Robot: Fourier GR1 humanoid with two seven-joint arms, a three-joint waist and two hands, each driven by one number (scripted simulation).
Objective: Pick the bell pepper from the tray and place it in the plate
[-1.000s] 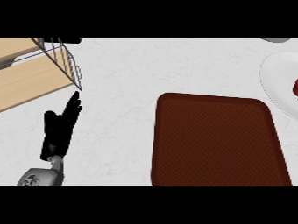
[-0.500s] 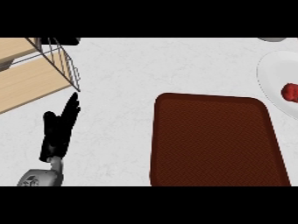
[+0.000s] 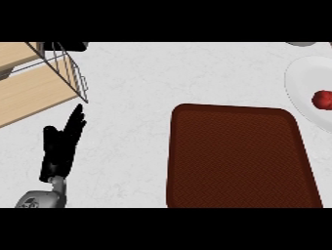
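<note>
The bell pepper [image 3: 326,99], small, red and round, lies on the round white plate [image 3: 304,80] at the right edge of the view, well apart from my hand. The pale speckled surface [image 3: 136,73] carries everything. On it the dark red-brown rectangular tray [image 3: 237,156] sits just left of the plate. Light wooden boards [image 3: 14,95] fill the far left, with a thin wire rack [image 3: 72,73] at their edge. My black left hand [image 3: 59,146] is at the lower left, fingers straight and close together, pointing toward the rack, holding nothing. My right hand is out of view.
</note>
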